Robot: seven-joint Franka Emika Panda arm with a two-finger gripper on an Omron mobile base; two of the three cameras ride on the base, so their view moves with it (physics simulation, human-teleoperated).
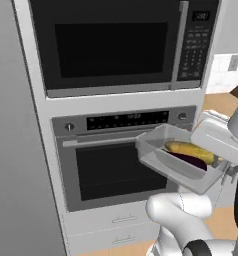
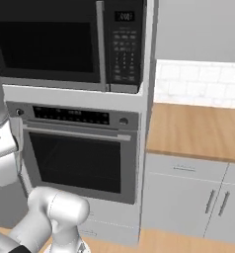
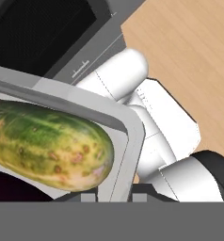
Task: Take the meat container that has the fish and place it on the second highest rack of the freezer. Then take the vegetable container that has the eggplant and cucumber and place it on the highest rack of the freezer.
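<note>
I am holding the vegetable container [image 1: 177,162] up in the air in front of the oven [image 1: 116,160], roughly level with the oven door's upper half. From the left base view it is sitting tilted, a clear grey tray with the cucumber [image 1: 190,150] lying along its far side and the eggplant [image 1: 193,161] just beside it, touching it, both inside the tray. The hand [image 1: 222,169] is gripping the tray at its right end; I am seeing its jaws nearly shut, pinched on the container's rim. In the hand view the cucumber [image 3: 48,146] is lying close up across the frame, yellowish green with brown spots, and a sliver of the dark eggplant [image 3: 15,190] is peeking out under it at the lower left, away from the tray's rounded corner.

The microwave [image 1: 121,42] is sitting above the oven in the same tall unit, with two drawers [image 1: 123,220] below. In the right base view the wooden desk [image 2: 198,131] is running off to the right of the oven [image 2: 80,153], above grey cabinet doors [image 2: 188,197]. A plain grey panel [image 1: 16,150] is standing at the far left of the left base view; I cannot tell whether it is the freezer.
</note>
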